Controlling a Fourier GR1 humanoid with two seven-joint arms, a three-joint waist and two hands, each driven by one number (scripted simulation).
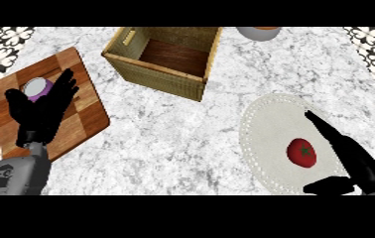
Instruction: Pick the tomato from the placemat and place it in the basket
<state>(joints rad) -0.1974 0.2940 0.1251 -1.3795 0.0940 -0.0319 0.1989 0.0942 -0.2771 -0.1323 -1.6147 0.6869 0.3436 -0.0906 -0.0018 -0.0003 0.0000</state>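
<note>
Red tomato [302,152] on placemat [282,128], right robot hand [344,155] spread wide beside it, holding nothing; prob. light, smooth, squashable — cup round sides.

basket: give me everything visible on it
The basket is a square, open-topped box with tan woven walls and a lighter rim; a slot handle is cut in its left wall. Its floor looks like dark brown wood, with nothing visible inside. It stands upright on the counter, turned at an angle to the view, at upper centre between the cutting board and the placemat. Nothing touches it; both hands are well away.
</note>
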